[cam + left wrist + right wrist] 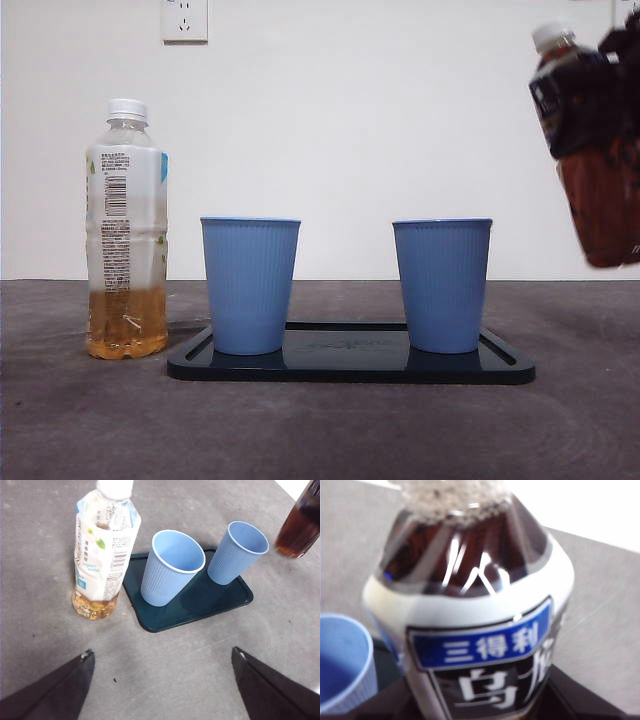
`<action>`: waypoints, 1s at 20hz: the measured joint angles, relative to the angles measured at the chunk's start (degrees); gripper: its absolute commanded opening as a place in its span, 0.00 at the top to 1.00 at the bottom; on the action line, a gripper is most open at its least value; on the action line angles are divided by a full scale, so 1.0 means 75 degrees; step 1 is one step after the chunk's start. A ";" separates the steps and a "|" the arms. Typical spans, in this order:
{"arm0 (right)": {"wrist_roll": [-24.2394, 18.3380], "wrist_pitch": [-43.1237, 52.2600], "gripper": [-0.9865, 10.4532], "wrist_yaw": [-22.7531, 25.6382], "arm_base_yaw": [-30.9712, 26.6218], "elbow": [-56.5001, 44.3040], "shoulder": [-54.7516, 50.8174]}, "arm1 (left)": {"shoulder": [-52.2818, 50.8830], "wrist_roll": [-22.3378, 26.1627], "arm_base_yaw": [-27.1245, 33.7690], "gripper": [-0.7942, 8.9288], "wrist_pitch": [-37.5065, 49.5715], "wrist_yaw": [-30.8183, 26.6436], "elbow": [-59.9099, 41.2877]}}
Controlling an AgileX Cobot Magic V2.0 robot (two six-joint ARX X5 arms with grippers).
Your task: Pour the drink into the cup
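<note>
Front view, dark bottle [590, 150] aloft (tilted)

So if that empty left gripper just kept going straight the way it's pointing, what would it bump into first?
Probably the near blue cup on the dark tray; it sits about midway ahead of the open left gripper. The pale tea bottle stands off to one side. Depth is hard to judge.

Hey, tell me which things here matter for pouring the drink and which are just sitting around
In the job:
- dark tea bottle, tilted, held off the table by the right pincer
- right blue cup, nearest that bottle

Standing by:
- left blue cup
- dark tray under both cups
- pale tea bottle, capped
- left pincer, open
</note>
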 measured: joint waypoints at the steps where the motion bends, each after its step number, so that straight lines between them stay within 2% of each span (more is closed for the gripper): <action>1: -0.0361 -0.0487 0.78 0.0114 0.0003 0.0280 0.0006 | 0.0000 0.0000 0.0000 0.47 0.0006 0.0000 0.0000; 4: -0.1626 -0.1827 0.78 0.0659 0.0052 0.1043 0.0187 | 0.0000 0.0000 0.0000 0.47 0.0050 0.0000 0.0000; 8: -0.3104 -0.2547 0.78 0.1722 0.0297 0.1786 0.0504 | 0.0000 0.0000 -0.0087 0.47 0.0052 0.0000 0.0000; 16: -0.5852 -0.2734 0.78 0.3643 0.1303 0.2011 0.1346 | 0.0000 0.0000 -0.0425 0.47 0.0085 0.0000 0.0000; 20: -0.6732 -0.2719 0.78 0.4170 0.1571 0.2014 0.1737 | 0.0000 0.0000 -0.0560 0.47 0.0085 0.0000 0.0000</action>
